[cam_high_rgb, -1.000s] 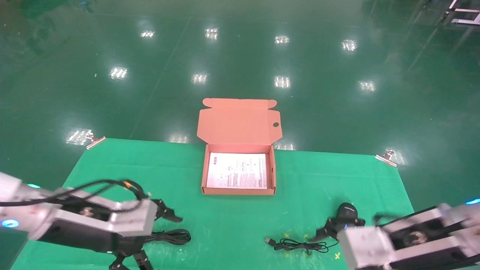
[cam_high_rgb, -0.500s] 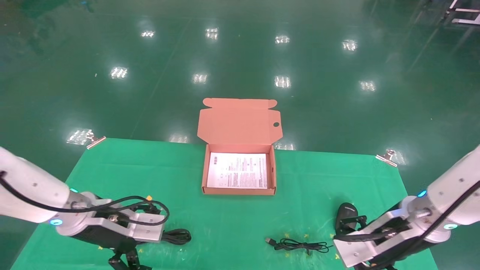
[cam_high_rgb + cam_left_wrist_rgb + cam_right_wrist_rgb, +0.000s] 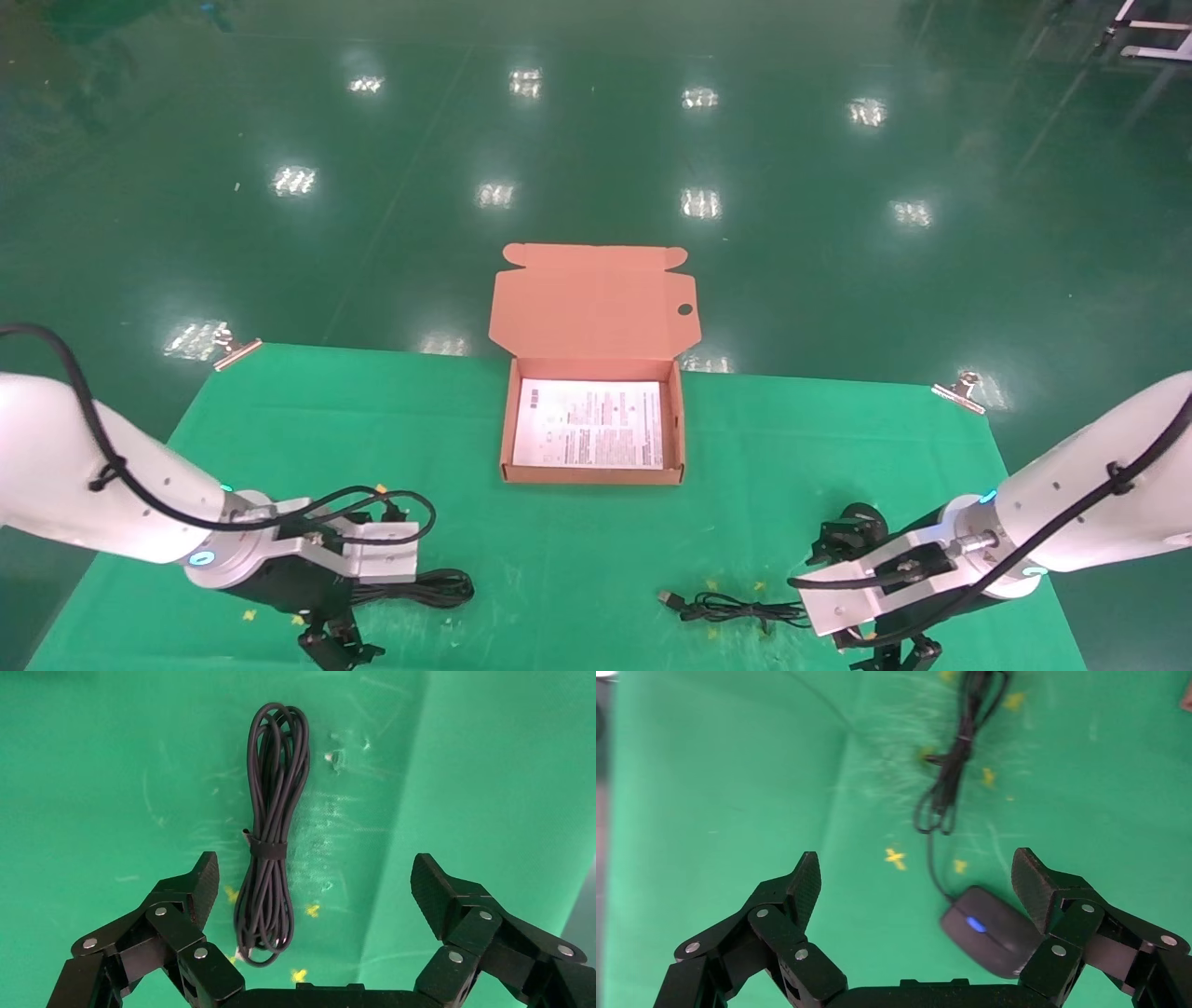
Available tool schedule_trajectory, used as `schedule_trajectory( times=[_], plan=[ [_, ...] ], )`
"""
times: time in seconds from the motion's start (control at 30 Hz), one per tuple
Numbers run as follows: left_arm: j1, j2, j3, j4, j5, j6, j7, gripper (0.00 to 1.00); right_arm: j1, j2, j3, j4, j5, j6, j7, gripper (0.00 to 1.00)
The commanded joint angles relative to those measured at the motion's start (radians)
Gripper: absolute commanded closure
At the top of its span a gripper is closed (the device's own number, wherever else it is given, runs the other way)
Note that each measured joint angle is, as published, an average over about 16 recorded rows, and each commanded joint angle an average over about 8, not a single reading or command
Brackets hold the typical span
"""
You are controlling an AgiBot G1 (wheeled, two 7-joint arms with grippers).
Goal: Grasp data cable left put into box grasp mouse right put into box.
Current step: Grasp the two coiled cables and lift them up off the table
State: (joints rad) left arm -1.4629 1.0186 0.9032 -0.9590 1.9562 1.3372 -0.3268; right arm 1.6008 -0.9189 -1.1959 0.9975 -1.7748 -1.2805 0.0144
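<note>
while both of my arms hang low over the green mat, my left gripper [image 3: 313,888] gapes wide above the data cable [image 3: 273,822], which lies flat and untouched near my left; my right gripper [image 3: 916,885] is just as wide over the mouse [image 3: 989,931]. this looks like the reaching step; next i should centre, drop and close, then carry to the box [image 3: 593,477]

A factory hall or robot test floor: a wide, glossy green-painted floor [image 3: 596,140] fills the upper frame, mirroring rows of ceiling lights. At the bottom, a green cloth [image 3: 577,531] is held at its corners by metal clips [image 3: 959,391].
</note>
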Motion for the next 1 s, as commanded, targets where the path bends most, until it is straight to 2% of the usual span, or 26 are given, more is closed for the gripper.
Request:
schedule_trajectory(
  times=[0.03,0.6,1.0],
  plan=[
    [0.003,0.012,0.0,0.03,0.008,-0.018,-0.008,0.0,-0.01,-0.006,0.001,-0.014,-0.003,0.024,-0.009,0.0],
    [-0.043,0.134,0.007,0.352,0.027,-0.101,0.082,0.0,-0.03,-0.174,-0.007,-0.272,0.002,0.097,-0.14,0.0],
    [-0.069,0.181,0.004,0.495,0.018,-0.13,0.159,0.0,-0.036,-0.263,-0.015,-0.431,-0.007,0.139,-0.231,0.0]
  ],
)
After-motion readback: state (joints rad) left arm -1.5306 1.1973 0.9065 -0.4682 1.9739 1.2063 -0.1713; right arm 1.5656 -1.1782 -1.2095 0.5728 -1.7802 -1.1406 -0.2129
